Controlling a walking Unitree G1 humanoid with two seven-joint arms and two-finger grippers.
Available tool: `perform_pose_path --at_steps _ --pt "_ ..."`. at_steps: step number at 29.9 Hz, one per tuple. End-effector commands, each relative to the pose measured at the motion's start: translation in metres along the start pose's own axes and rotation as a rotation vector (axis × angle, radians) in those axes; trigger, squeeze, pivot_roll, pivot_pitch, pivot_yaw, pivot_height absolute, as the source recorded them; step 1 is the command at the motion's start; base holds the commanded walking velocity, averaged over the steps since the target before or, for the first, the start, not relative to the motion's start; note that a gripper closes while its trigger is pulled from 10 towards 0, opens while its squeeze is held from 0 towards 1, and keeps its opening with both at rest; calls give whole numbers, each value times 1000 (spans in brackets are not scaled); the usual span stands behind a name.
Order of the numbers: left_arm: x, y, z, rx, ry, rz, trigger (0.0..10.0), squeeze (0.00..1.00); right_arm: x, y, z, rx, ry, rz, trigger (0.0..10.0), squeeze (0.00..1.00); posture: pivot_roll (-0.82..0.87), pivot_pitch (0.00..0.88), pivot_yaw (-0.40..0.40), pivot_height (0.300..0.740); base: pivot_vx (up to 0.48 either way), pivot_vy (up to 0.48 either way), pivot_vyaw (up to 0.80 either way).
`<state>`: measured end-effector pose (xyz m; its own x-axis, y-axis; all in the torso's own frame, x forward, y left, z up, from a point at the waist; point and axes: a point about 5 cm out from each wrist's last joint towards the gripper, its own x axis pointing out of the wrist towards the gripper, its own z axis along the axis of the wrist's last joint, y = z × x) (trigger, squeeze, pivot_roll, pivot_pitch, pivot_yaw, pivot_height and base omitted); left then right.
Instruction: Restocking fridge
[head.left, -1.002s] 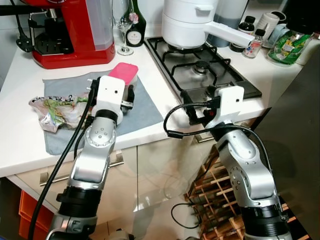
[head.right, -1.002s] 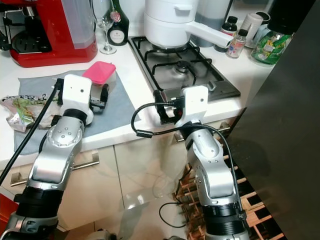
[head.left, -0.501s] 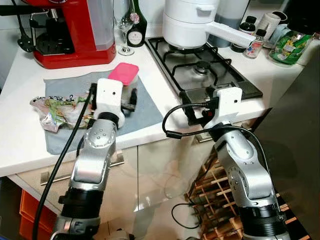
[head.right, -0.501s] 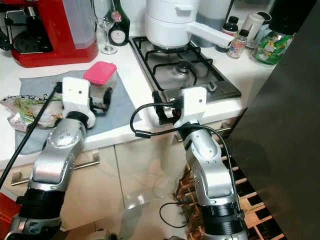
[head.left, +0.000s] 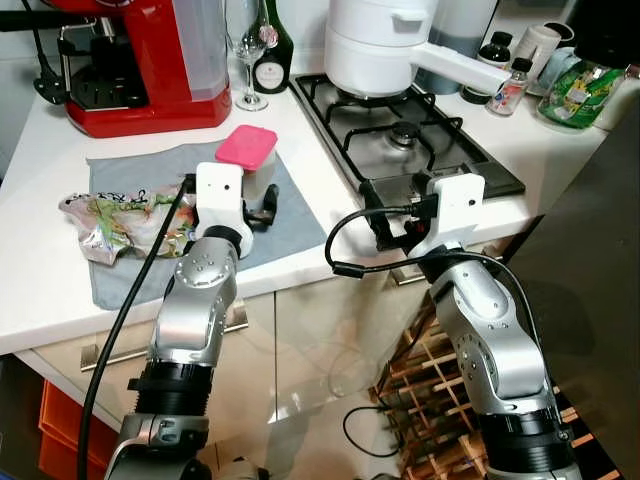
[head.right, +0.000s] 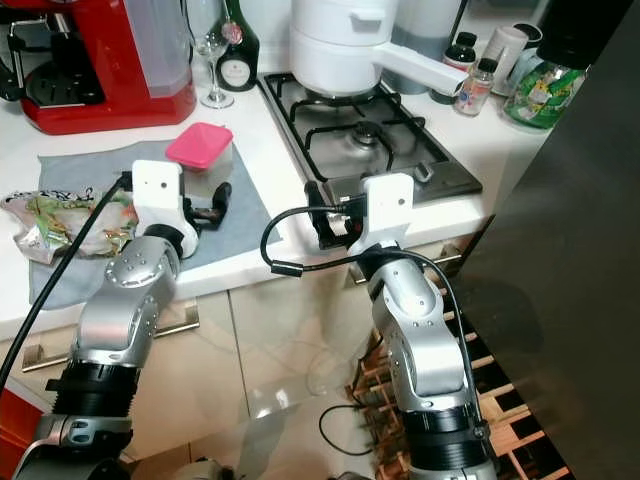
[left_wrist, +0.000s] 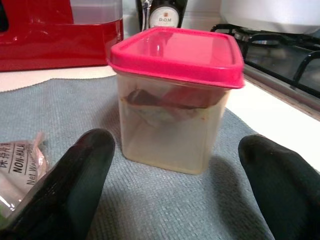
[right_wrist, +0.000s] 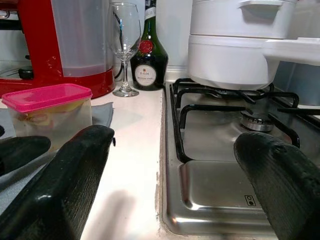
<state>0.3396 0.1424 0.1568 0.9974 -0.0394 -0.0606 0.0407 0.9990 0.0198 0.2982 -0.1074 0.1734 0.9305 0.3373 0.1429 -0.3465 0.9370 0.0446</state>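
A clear tub with a pink lid (head.left: 250, 158) stands upright on a grey cloth (head.left: 300, 215) on the white counter. Something reddish lies inside the tub (left_wrist: 175, 100). My left gripper (left_wrist: 182, 155) is open and low over the cloth, just short of the tub, with one black finger (left_wrist: 80, 175) to each side and not touching it. My right gripper (right_wrist: 177, 145) is open and empty at the front edge of the gas hob (head.left: 420, 140). Its wrist view also catches the tub (right_wrist: 47, 107) off to one side.
A crumpled bag of greens (head.left: 115, 220) lies on the cloth's left end. Behind stand a red coffee machine (head.left: 140, 60), a wine glass (head.left: 248, 60) and a dark bottle (head.left: 270, 50). A white pot (head.left: 380, 45) sits on the hob. A dark panel (head.right: 570, 280) rises at right.
My left gripper has come down lower over the cloth, near the pink-lidded tub. The right arm has hardly moved.
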Motion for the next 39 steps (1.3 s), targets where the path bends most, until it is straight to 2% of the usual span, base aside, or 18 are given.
perform_pose_path --at_steps 1,7,15,26,32,37,39 --pt "4 -2 2 -21 -5 0 10000 0 0 -1 4 -19 -12 1 10000 0 -1 0 -38 740 0 0 0" --pt "10 -3 0 -100 -5 -9 10000 0 0 -1 5 -22 -12 5 10000 0 -5 0 -41 740 0 0 0" --pt "18 4 0 -108 -10 12 10000 0 -1 -1 5 -23 -8 4 10000 0 -11 0 -43 740 0 0 0" --pt "32 14 -12 -116 19 10 10000 0 -1 -1 5 -24 -1 7 10000 0 -19 0 -47 740 0 0 0" --pt "36 12 -15 -134 23 -64 10000 0 -2 -2 5 -27 2 3 10000 0 -26 0 -44 740 0 0 0" --pt "33 -8 -15 -140 -1 -236 10000 0 -3 -2 5 -29 5 1 10000 0 -25 0 -44 740 0 0 0" --pt "32 -11 -15 -136 -2 -262 10000 0 -3 -2 5 -30 5 1 10000 0 -23 0 -44 740 0 0 0"
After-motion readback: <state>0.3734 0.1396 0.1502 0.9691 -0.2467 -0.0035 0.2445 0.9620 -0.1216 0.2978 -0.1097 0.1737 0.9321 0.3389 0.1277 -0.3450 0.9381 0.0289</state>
